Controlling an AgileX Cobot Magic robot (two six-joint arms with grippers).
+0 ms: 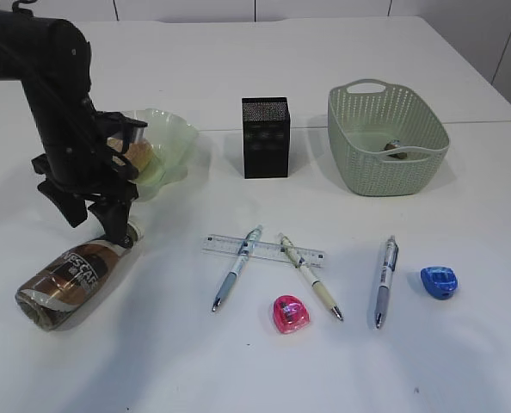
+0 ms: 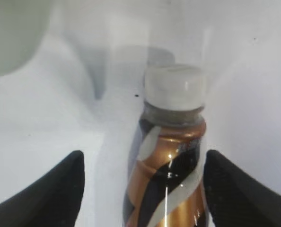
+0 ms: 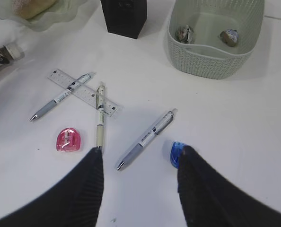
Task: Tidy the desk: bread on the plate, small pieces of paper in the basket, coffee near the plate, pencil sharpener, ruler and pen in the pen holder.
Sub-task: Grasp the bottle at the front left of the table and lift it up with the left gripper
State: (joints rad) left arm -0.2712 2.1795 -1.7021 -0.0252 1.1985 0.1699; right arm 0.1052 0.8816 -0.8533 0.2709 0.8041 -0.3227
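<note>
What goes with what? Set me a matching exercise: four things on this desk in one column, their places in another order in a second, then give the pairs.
Things:
1. bread
2. coffee
3. ruler
4. blue pencil sharpener

Places:
A. lying on its side between the open fingers of the left gripper
B. flat on the desk under two pens
C. in the plate
D. right of the rightmost pen

Pairs: 1-C, 2-A, 3-B, 4-D
</note>
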